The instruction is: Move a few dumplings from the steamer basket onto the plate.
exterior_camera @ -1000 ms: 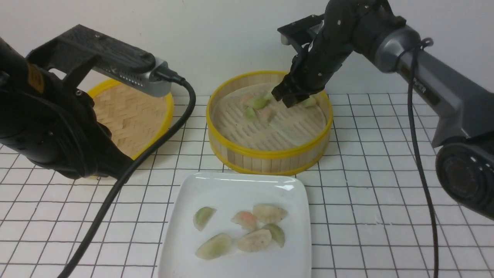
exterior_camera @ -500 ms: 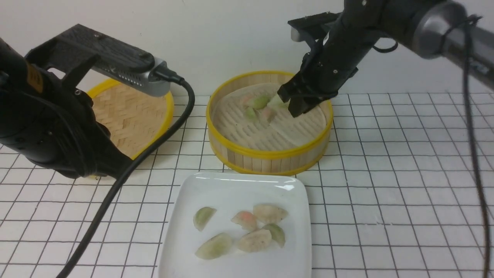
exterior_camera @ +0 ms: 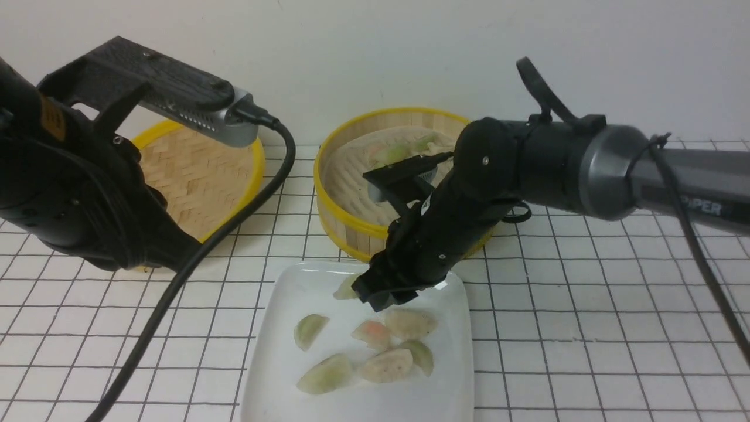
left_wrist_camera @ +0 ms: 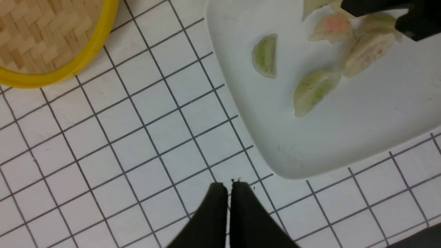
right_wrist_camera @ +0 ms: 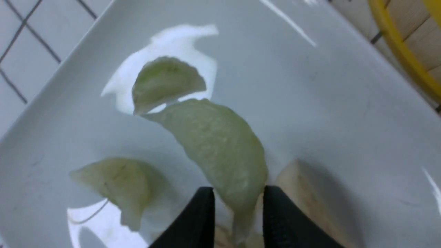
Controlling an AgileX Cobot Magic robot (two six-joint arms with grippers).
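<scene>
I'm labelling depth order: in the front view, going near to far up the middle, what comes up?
Loose dumplings on the plate → green dumpling in the right tool → steamer basket → wall.

one plate, white and square. six dumplings lying on it: three greenish, two beige, one pinkish. a seventh dumpling, greenish, pinched between the fingers of the right gripper above the plate's far edge. one steamer basket with two yellow rim bands. at least two more greenish dumplings inside it, any others impossible to count behind the right arm. one shallow woven lid with a single yellow rim. two arms, counting the left arm. two grippers, counting the left gripper, fingers pressed together around nothing. two black cables, one per arm. one tiled table.
</scene>
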